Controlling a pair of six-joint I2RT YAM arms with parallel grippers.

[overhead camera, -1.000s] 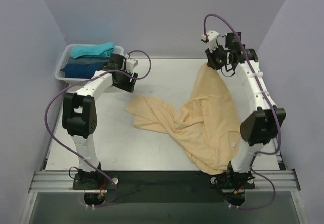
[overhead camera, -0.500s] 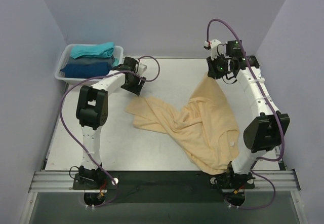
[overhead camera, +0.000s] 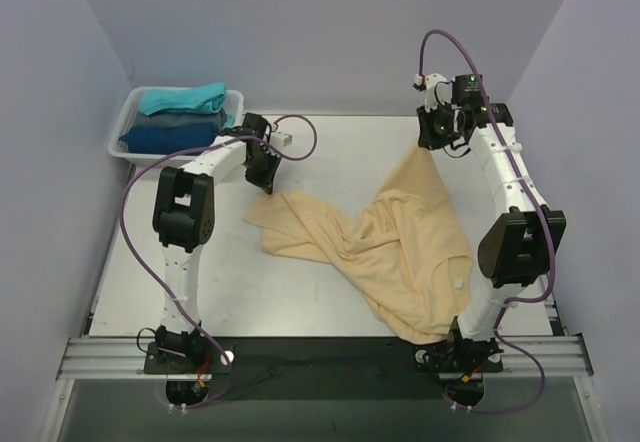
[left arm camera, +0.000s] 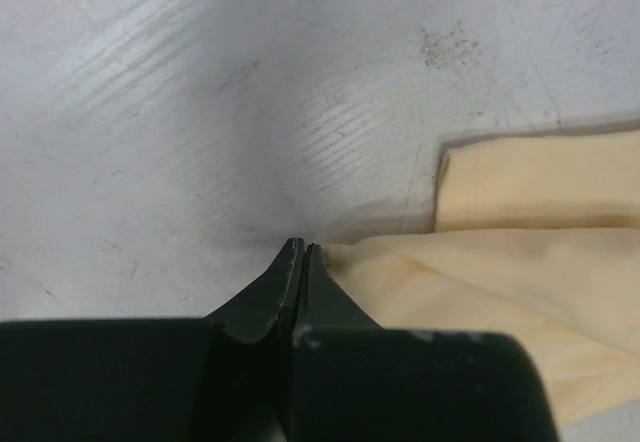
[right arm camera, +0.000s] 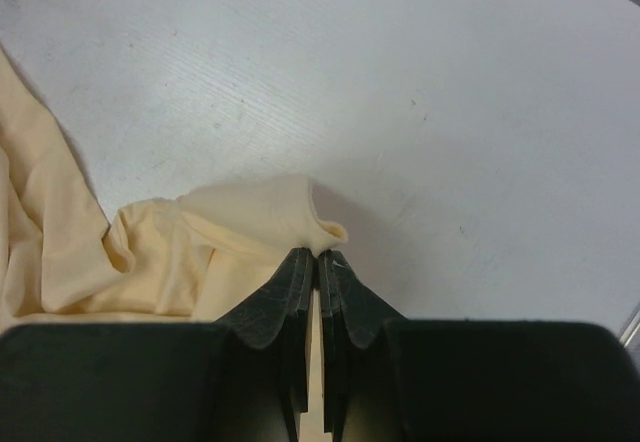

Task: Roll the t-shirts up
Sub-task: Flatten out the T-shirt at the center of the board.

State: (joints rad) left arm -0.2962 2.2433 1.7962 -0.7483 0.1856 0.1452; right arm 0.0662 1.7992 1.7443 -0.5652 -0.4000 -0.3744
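Nearest the arms, the tan t-shirt [overhead camera: 405,262] is lying crumpled on the right half of the tabletop [overhead camera: 250,292]. Its near end is reaching almost to the near edge, and its middle is twisting into diagonal folds, so it is not yet flat enough to roll.

Further out, a tongue of the cloth is stretching leftward. The left claw [overhead camera: 267,184] is pressing down at its far left corner. In the wrist view its jaws are standing fully together, with the cloth edge touching the side of one tip. Whether any fabric is actually caught between them I cannot tell. It is sitting there, I judge, to take that corner as one of the two ends for pulling the shirt open.

Further still, on the right, the right claw [overhead camera: 438,145] is pinching a small fold of the same shirt tightly between its tips. It is holding that fold clear of the tabletop, so the fabric is hanging from it in a narrowing cone down to the heap. Lowering this end is leaving the creases in. Drawing the two corners apart looks like the next need, and rolling has not begun.

At the far left corner, close beside the left claw, the white basket [overhead camera: 118,140] is holding the teal t-shirt [overhead camera: 185,98], the grey t-shirt [overhead camera: 190,117] and the dark blue t-shirt [overhead camera: 160,138] stacked, presumably waiting their turn.
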